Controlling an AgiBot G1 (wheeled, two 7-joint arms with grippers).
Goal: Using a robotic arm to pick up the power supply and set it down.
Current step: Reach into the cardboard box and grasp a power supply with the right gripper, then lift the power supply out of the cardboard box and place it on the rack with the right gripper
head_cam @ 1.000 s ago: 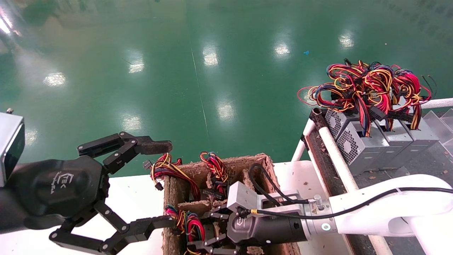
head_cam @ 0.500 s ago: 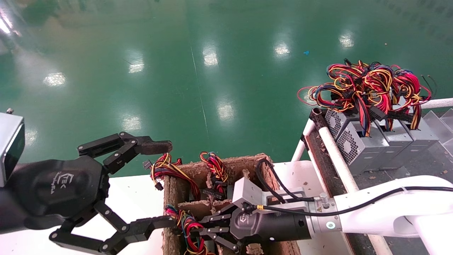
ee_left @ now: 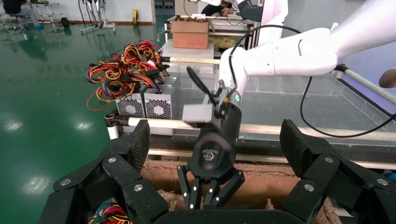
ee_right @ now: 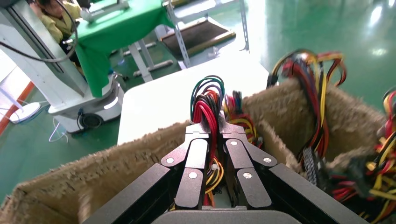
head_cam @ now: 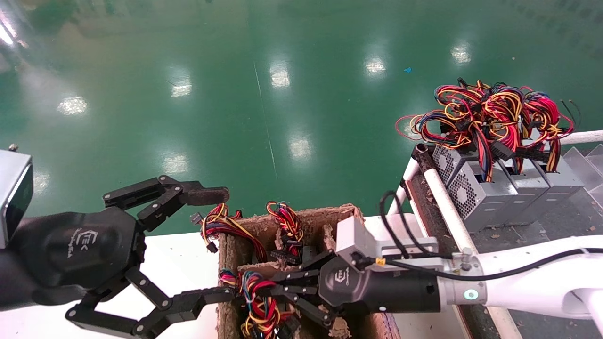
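The right pincer (head_cam: 264,297), marked "TEK", is pinching the red-and-yellow wires (ee_right: 205,105) of a power supply inside the frayed cardboard box (head_cam: 231,263) on the white bench (head_cam: 179,254). The left pincer (head_cam: 207,245) hangs spread beside the box.

Light: bright and even, from overhead lamps.
Glare: the lamps show as white patches across the glossy green floor (head_cam: 282,94) ahead of me.
Shadows: soft and faint under my arms on the white table (head_cam: 179,263).
Blur: my right wrist view smears the cardboard box (ee_right: 93,182) rim and wires at its edges; my right gripper's camera box (ee_left: 198,113) is streaked in my left wrist view.
Focus: my head view is sharp throughout.
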